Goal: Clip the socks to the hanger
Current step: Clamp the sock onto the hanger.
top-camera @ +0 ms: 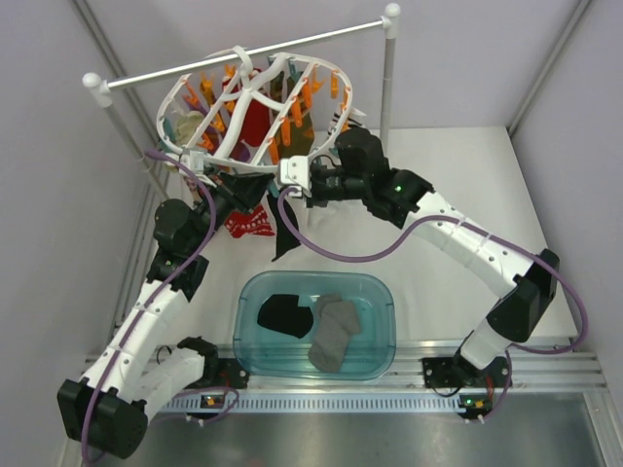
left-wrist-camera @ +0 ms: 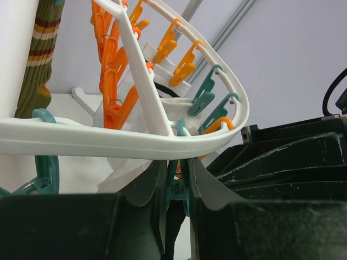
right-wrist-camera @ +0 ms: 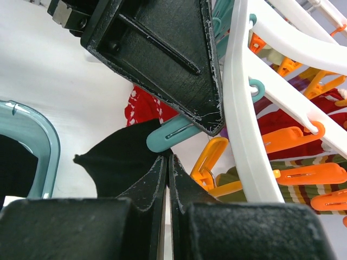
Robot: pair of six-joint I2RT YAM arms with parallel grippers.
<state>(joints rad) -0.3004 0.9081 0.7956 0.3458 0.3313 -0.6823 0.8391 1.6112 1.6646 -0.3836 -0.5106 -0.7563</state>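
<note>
So your left pincer is squeezed narrow on a teal clip under the near rim of the hanger, probably to keep its mouth open; your right pincer is clamped tight on the edge of one black sock, right beside that clip, ready to feed in I'd guess; the other black sock sits in the bin at the tabletop's near edge.
</note>
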